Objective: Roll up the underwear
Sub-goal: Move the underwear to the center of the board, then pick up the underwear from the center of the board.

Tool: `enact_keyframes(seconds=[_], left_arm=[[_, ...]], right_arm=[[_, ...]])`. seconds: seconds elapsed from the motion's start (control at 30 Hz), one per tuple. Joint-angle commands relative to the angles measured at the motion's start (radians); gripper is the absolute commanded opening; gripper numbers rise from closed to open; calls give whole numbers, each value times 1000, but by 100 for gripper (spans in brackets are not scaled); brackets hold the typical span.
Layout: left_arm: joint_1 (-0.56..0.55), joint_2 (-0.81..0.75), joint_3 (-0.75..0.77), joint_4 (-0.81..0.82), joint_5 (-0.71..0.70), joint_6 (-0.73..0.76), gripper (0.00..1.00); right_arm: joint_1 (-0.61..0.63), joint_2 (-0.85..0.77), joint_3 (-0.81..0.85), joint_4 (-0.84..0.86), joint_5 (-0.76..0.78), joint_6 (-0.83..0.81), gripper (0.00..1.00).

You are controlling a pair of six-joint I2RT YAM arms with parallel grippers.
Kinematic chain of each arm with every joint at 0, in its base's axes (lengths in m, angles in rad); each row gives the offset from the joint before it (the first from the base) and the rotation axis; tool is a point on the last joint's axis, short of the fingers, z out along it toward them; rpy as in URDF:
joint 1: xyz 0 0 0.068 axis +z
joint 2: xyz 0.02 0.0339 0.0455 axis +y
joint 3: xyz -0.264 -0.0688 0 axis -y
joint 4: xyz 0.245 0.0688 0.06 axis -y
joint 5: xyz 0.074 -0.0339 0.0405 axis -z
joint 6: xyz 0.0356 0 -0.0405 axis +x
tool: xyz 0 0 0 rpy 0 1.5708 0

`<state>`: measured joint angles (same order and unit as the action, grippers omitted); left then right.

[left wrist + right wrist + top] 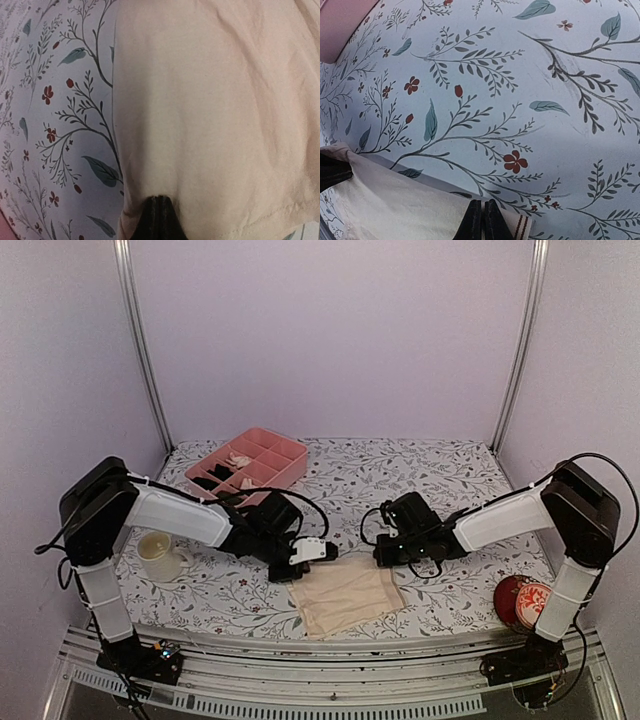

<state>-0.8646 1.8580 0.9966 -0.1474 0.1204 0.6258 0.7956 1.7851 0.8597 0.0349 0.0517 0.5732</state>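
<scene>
A pale peach-beige underwear (345, 597) lies flat on the floral tablecloth near the front edge. My left gripper (296, 573) sits at its far left corner, and in the left wrist view the gripper (159, 216) is shut with the underwear (210, 115) bunched around its tips. My right gripper (385, 558) is at the far right corner. In the right wrist view the gripper (484, 220) is shut on the underwear (395, 205) edge, beside a small striped label (520, 226).
A pink compartment tray (290, 452) with small black bundles stands at the back left; its corner (342, 25) shows in the right wrist view. A cream cup (158, 555) sits by the left arm, and a red round object (522, 602) by the right arm's base.
</scene>
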Motion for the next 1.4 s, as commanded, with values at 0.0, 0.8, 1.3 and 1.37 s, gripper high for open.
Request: enact_keyframes(seconds=[0.0, 0.8, 1.3, 1.37], left_arm=[[-6, 68, 36, -108, -28, 24, 5], [27, 65, 337, -38, -278, 129, 89], [-144, -287, -200, 115, 4, 540, 97], [-170, -267, -212, 114, -13, 550, 91]], right_arm=[[-41, -14, -34, -84, 16, 9, 4], [-196, -179, 210, -313, 110, -186, 36], [-167, -710, -218, -117, 52, -291, 67], [-167, -745, -248, -86, 40, -300, 68]])
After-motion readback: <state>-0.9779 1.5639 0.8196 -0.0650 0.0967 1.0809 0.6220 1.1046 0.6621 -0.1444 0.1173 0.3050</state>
